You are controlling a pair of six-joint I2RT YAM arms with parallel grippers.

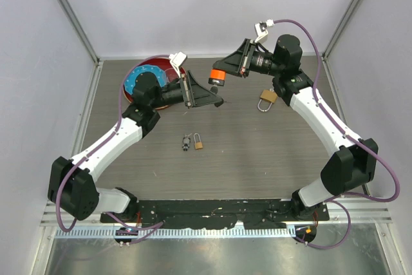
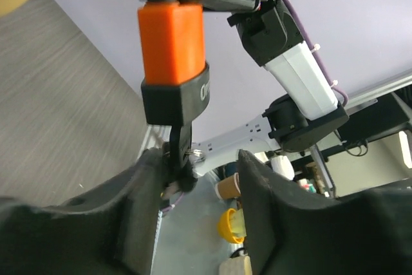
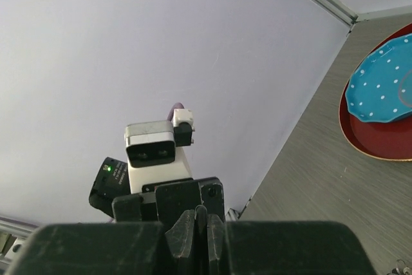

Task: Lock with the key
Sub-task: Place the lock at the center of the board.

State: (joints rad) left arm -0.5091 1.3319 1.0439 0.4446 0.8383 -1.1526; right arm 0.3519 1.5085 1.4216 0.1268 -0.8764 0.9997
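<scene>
My right hand (image 1: 223,73) clamps the padlock (image 2: 172,43) aloft; my open left hand (image 2: 199,165) straddles its key (image 2: 180,154), and I reckon the turning remains.

Key (image 2: 178,159) under orange padlock (image 2: 172,40), inside pincer (image 2: 198,159)

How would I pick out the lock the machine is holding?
Follow the white right arm from the near edge of the table to its black fingers. They hold the padlock in the air. It alone is orange; both brass padlocks lie on the table.
</scene>
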